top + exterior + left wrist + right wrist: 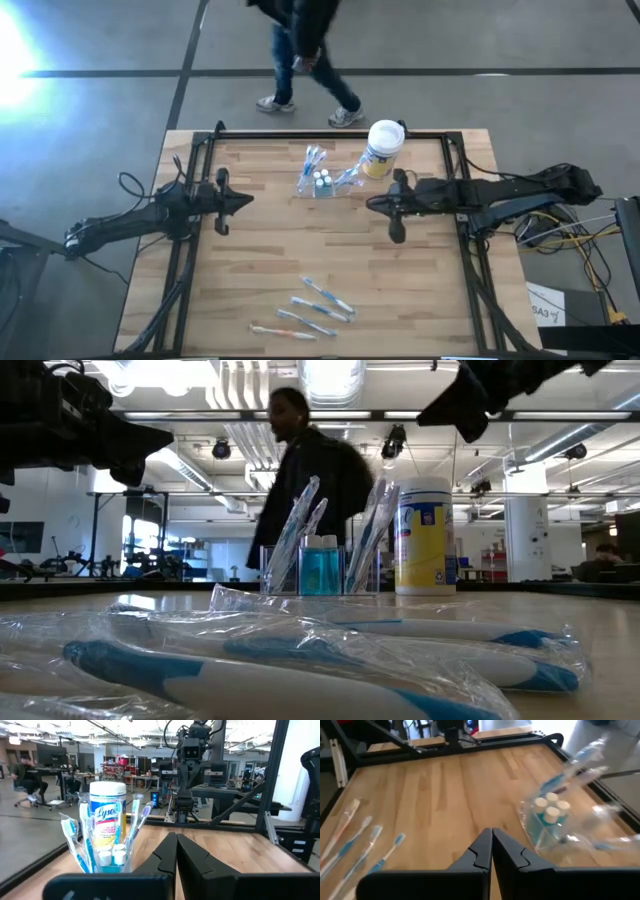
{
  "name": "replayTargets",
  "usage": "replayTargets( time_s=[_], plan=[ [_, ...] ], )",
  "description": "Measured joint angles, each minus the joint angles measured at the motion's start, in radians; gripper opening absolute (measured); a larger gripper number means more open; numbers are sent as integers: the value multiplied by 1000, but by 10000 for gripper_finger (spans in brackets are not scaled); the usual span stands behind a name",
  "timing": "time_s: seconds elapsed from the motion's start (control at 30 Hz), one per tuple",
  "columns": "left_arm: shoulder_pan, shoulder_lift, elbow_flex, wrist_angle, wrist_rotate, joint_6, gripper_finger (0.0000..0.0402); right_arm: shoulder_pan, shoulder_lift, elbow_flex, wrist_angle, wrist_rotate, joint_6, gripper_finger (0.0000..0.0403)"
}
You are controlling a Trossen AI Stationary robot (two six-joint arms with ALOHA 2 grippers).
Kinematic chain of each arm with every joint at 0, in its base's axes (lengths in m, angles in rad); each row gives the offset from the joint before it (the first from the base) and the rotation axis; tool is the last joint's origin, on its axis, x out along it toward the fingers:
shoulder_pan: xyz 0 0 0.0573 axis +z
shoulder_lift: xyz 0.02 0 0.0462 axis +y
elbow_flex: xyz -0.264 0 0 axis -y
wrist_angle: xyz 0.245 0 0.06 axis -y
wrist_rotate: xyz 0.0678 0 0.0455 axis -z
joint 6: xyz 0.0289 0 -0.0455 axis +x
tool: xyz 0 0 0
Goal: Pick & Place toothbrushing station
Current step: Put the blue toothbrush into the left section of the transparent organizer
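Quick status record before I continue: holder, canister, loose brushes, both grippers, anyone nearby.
holder: clear, upright at the table's far middle, wrapped brushes and small blue bottles inside
canister: white, yellow label, upright, close beside the holder toward the right arm
loose brushes: four wrapped, lying at the near edge
left gripper: jaws shut, empty, apart from the holder on its left
right gripper: jaws shut, empty, just near of the canister
person: walking past beyond the table's far edge
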Motion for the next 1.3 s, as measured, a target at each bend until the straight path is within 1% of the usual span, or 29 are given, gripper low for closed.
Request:
replayTargets(
  time_s=[0.23,0.4,0.53,0.63,0.7,0.8,0.9,1.07,1.17,1.23,1.3],
  plan=[
    [0,0,0,0,0,-16,12,72,138,178,-132,2,39,8],
    [0,0,5,6,7,-6,12,135,225,262,-147,41,72,8],
    [-1,-1,26,11,18,-77,12,174,302,314,-168,43,71,8],
    [-1,0,33,8,17,-87,12,194,372,353,-169,42,85,14],
    [-1,0,36,9,9,-89,12,203,424,388,-174,42,108,30],
    [-1,0,36,10,3,-104,12,218,512,458,-234,34,145,66],
    [-1,1,36,10,3,-118,12,235,606,535,-317,-2,200,109],
    [-1,2,36,7,3,-139,12,265,757,664,-487,-18,266,175],
    [-1,5,36,-8,3,-172,12,287,815,696,-463,-45,269,205],
    [0,13,36,-53,-2,-227,12,305,839,712,-400,-61,272,220],
    [1,24,36,-105,-13,-249,12,327,853,721,-375,-63,293,231]
  ],
)
